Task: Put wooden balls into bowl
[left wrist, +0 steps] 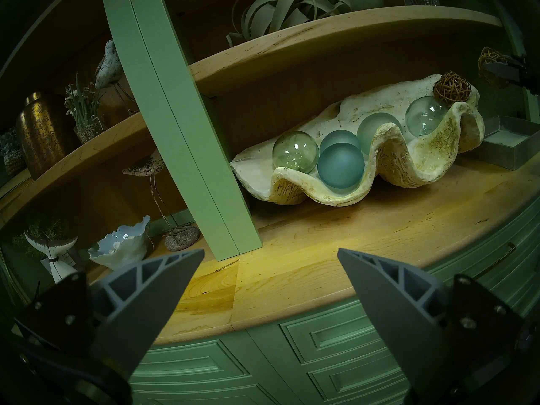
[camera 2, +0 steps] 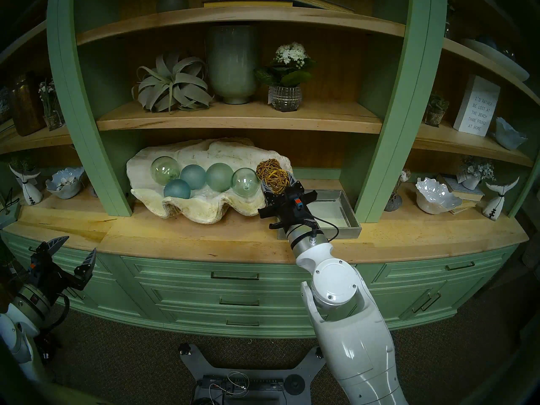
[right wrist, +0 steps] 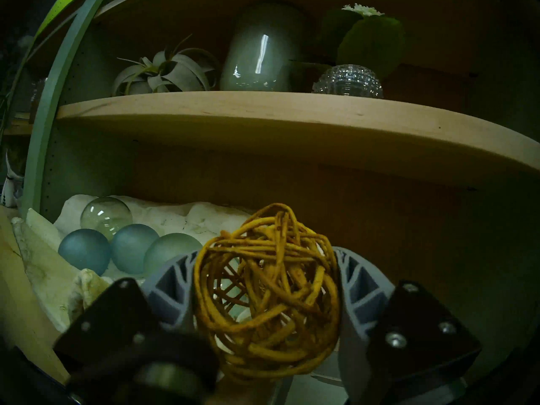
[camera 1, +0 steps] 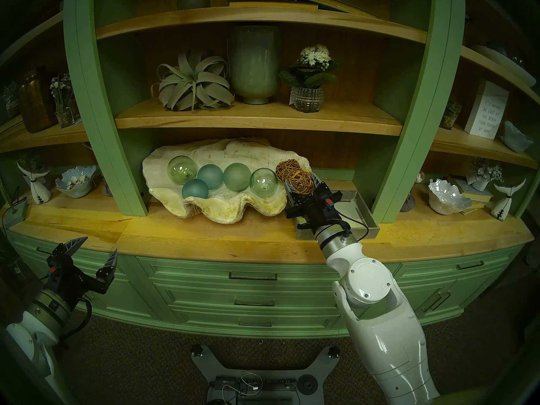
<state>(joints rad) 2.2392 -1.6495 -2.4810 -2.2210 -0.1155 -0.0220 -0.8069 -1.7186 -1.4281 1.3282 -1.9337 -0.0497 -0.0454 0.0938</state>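
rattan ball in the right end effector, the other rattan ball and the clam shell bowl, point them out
held rattan ball (right wrist: 267,290), right wrist view, middle of the weave
second rattan ball (left wrist: 452,87), left wrist view, its centre
clam shell bowl (camera 1: 233,211), head left view, front outer wall

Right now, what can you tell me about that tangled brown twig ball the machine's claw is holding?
The held woven twig ball is an openwork sphere of yellowish-brown rattan-like strands, hollow enough to see through. The right gripper is shut on it, one grey ribbed finger pressing each side. It hangs in the air beside the right end of the big cream clam-shell bowl, above the grey square tray. A second, darker twig ball already sits inside the bowl.
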